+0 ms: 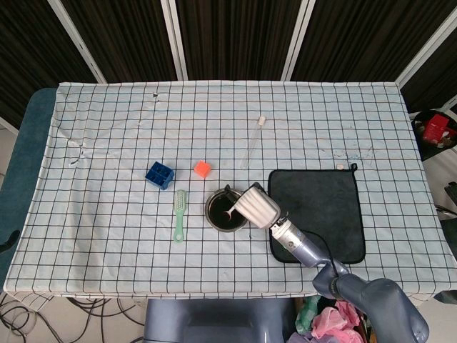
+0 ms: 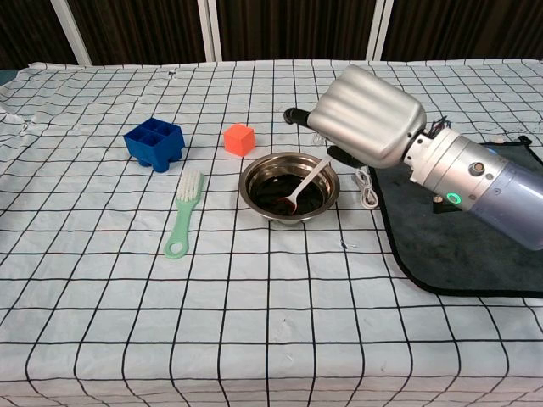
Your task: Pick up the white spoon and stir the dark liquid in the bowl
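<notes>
The steel bowl [image 2: 253, 197] of dark liquid [image 2: 273, 184] stands mid-table, also seen from the head view as the bowl [image 1: 213, 214]. My right hand [image 2: 369, 117] hovers over the bowl's right rim, knuckles up, and has let go of the white spoon [image 2: 310, 180]. The spoon slants down to the left, its tip dipped in the liquid near the bowl's front. In the head view the right hand [image 1: 258, 205] covers the bowl's right edge and the spoon [image 1: 230, 212] pokes out to the left. My left hand is in neither view.
A green brush [image 2: 183, 212] lies left of the bowl. A blue tray [image 2: 154, 142] and an orange cube [image 2: 239, 139] sit behind it. A dark mat [image 2: 475, 246] lies to the right, with a white cord [image 2: 366, 191] at its edge. A white dropper [image 1: 255, 139] lies farther back.
</notes>
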You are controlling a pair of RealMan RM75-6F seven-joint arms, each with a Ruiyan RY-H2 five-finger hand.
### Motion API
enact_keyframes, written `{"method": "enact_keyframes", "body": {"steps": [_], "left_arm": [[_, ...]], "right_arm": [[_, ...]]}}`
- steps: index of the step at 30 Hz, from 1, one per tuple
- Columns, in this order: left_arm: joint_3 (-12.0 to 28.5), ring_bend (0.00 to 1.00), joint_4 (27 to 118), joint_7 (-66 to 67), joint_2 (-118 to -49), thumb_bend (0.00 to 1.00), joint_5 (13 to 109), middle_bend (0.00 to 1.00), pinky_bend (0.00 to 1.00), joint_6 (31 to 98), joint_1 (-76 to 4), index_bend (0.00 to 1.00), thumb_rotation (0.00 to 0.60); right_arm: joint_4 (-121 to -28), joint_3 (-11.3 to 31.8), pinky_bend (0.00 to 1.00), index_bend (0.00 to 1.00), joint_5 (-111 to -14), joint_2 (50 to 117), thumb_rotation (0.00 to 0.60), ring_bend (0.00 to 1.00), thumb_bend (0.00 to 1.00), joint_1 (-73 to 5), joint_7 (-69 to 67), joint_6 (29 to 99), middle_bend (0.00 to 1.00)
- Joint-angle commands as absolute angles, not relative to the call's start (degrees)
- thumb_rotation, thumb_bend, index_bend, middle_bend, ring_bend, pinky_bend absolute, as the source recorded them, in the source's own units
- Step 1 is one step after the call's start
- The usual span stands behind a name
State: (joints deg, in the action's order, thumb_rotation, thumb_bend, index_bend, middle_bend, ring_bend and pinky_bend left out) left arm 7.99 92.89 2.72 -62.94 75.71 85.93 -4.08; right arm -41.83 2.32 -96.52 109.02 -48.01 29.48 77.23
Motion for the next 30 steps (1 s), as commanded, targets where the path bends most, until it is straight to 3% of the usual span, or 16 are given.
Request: {"method": "enact_keyframes", "body": {"steps": [1, 5, 8, 13, 17, 22, 26, 30], "left_arm": [[7.98, 0.00, 92.92, 2.68, -62.92, 0.22, 75.72, 0.02, 0.00, 85.92, -4.08, 0.10, 0.600], [7.97, 0.00, 92.81, 2.73, -62.93, 0.22, 75.77, 0.02, 0.00, 85.79, -4.16, 0.10, 0.600], [7.92, 0.00, 92.81, 2.67, -62.93, 0.22, 75.73, 0.02, 0.00, 85.50, -4.27, 0.10, 0.600], [7.47, 0.00, 92.70, 2.47, -62.99, 0.22, 76.88, 0.02, 0.00, 85.28, -4.53, 0.10, 0.600], [6.98, 0.00, 92.70, 2.32, -63.00, 0.22, 77.68, 0.02, 0.00, 84.97, -4.66, 0.10, 0.600], [6.59, 0.00, 92.56, 1.91, -62.99, 0.22, 78.64, 0.02, 0.00, 84.83, -4.81, 0.10, 0.600], [6.41, 0.00, 92.23, 1.42, -63.01, 0.22, 79.16, 0.02, 0.00, 84.54, -5.05, 0.10, 0.600], [6.32, 0.00, 92.01, 0.88, -63.03, 0.22, 79.66, 0.02, 0.00, 84.73, -5.09, 0.10, 0.600]], "right_arm": [[-44.49, 3.57, 1.00, 0.24, -95.52, 106.73, 0.600, 1.00, 0.31, -47.80, 30.40, 76.94, 1.00], [-51.32, 7.44, 1.00, 0.24, -90.10, 101.19, 0.600, 1.00, 0.31, -46.43, 30.15, 74.26, 0.98], [-58.28, 10.51, 0.94, 0.22, -84.39, 96.25, 0.600, 0.97, 0.30, -44.93, 29.38, 70.77, 0.86], [-72.54, 15.90, 0.64, 0.12, -74.87, 83.97, 0.600, 0.67, 0.27, -40.86, 25.99, 67.80, 0.51], [-82.83, 17.36, 0.49, 0.07, -69.48, 73.28, 0.600, 0.49, 0.24, -36.53, 22.76, 65.99, 0.34], [-91.71, 16.32, 0.37, 0.01, -66.23, 62.64, 0.600, 0.34, 0.22, -31.09, 20.16, 65.29, 0.21], [-98.07, 13.62, 0.35, 0.01, -64.74, 55.19, 0.600, 0.31, 0.22, -26.20, 17.74, 64.90, 0.18], [-100.53, 10.63, 0.35, 0.01, -67.95, 53.71, 0.600, 0.31, 0.22, -20.76, 14.29, 70.16, 0.18]]}}
